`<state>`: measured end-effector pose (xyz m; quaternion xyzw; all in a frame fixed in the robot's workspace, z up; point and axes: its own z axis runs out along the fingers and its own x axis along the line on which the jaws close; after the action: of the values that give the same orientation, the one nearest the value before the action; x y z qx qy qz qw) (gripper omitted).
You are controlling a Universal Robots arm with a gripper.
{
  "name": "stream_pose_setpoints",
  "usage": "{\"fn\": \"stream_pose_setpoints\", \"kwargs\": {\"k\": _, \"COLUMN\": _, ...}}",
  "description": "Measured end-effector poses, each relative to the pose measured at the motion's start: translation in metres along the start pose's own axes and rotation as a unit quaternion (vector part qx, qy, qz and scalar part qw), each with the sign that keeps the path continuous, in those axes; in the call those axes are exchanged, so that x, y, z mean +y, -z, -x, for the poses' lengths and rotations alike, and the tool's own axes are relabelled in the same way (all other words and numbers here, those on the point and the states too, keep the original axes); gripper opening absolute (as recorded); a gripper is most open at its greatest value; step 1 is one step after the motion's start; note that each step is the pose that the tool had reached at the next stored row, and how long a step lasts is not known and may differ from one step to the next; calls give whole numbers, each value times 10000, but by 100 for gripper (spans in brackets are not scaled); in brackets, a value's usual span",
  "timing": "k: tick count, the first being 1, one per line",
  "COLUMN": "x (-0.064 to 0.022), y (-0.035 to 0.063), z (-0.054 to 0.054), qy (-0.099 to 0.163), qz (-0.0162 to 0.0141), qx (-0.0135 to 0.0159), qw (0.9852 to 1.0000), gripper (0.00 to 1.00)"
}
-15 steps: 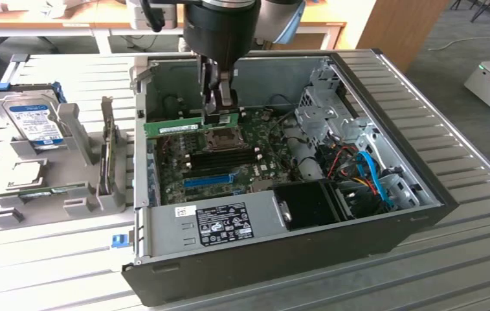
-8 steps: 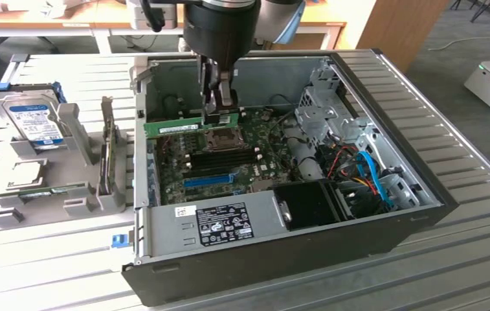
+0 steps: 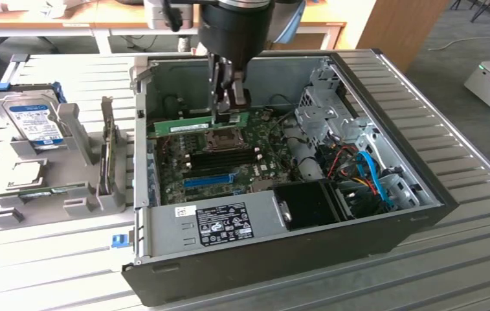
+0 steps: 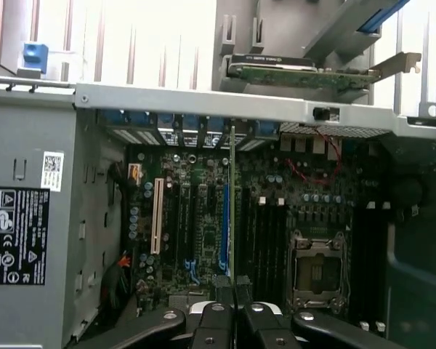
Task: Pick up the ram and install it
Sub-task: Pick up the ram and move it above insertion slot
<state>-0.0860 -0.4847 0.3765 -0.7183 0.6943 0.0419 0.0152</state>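
Note:
The ram (image 3: 195,125) is a long thin green stick, and my gripper (image 3: 228,111) is shut on it near one end. It hangs level inside the open computer case (image 3: 417,214), high above the motherboard (image 3: 257,170). In the wrist view the ram (image 4: 232,203) appears edge-on as a thin green line running out from my gripper (image 4: 235,302). It lies between the blue slot (image 4: 224,222) and the dark memory slots (image 4: 265,233). The black fingers (image 4: 212,323) press on it from both sides.
A grey holder (image 3: 72,139) at the exterior view's left carries a hard drive (image 3: 33,120), an upright card (image 3: 107,152) and a small green board (image 3: 44,192). Inside the case are a labelled power supply (image 3: 219,223), a black fan shroud (image 3: 314,204) and blue cables (image 3: 374,172).

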Motion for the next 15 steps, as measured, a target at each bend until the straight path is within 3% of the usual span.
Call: {"fn": "stream_pose_setpoints", "kwargs": {"k": 15, "x": -328, "y": 13, "z": -11, "qy": 0, "qz": 3, "qx": 0, "qw": 10000, "gripper": 13}}
